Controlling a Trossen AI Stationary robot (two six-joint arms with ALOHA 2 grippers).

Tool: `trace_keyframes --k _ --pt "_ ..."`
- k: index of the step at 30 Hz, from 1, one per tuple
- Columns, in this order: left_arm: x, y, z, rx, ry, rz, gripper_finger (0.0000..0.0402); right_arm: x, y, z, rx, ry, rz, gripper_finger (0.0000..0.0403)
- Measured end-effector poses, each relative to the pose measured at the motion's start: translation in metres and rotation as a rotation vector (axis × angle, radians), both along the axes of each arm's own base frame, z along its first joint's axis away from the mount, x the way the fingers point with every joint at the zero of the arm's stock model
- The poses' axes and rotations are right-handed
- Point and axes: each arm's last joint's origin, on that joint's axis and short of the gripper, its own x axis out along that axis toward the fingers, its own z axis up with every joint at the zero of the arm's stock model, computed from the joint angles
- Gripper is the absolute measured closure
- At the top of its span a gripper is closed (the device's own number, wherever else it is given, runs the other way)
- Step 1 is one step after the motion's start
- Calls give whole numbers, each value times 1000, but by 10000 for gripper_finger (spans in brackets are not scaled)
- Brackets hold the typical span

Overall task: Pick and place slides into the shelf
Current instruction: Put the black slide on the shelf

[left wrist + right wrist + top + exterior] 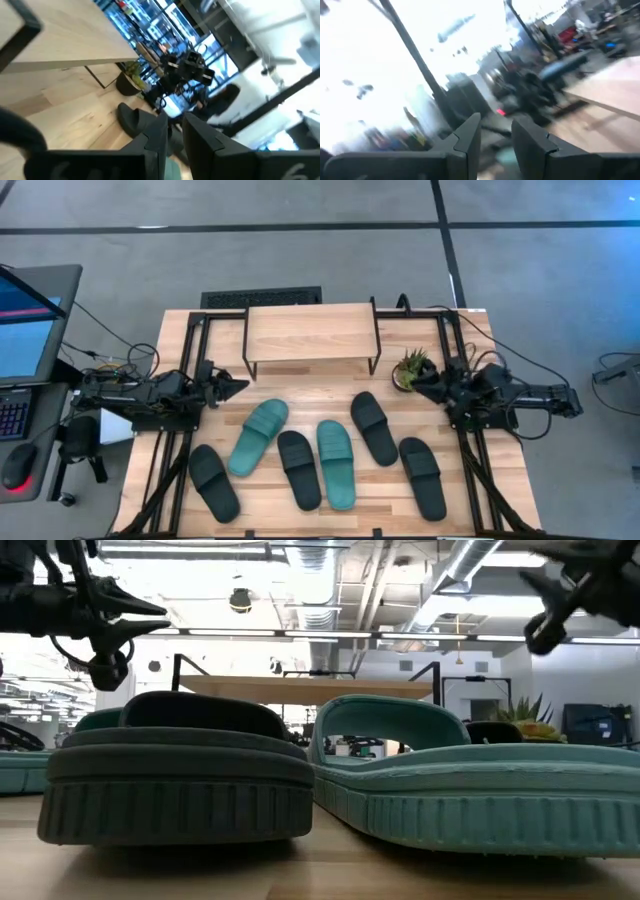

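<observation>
Left hand (238, 387), fingers slightly parted and holding nothing, hovers at the surface's nine o'clock; right hand (420, 383), likewise parted and empty, at three. Slides (258, 437) lie toward six, shelf (311, 333) at twelve. Best descend squarely over one strap before closing.

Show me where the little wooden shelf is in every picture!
High view: the shelf stands at the table's far edge, in the middle between both arms.
Low view: its top board shows behind the black and teal slides.
Left wrist view: its board fills the upper left.
Right wrist view: the pale board at the right edge may be it; too blurred to tell.
Shared landmark: the potted plant beside the shelf.
</observation>
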Motion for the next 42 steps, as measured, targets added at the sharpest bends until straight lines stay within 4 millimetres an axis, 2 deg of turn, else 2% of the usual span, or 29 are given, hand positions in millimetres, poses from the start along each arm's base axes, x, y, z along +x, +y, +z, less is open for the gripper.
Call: trace_keyframes --k 4,10,19,24,28,31,38,42 --pt "0 1 0 -49 -9 17 354 -6 0 13 97 -131 39 305" --pt "0 1 0 -31 -3 24 354 -15 -2 27 138 -314 -9 305" --pt "0 0 0 -76 -14 -6 354 -14 -2 27 222 -303 36 305" --pt "-1 -6 9 -111 -106 -205 354 -5 2 25 286 -211 93 305" --pt "-3 -10 20 -79 -216 -253 354 10 7 35 236 -114 91 305" --pt "-5 -11 25 -28 -263 -222 354 22 14 53 157 -85 106 305" --pt "-5 -11 28 185 -228 -166 354 51 28 90 -45 -58 99 305" --pt "-10 -10 43 151 -310 -144 354 57 29 106 -61 -74 121 305"
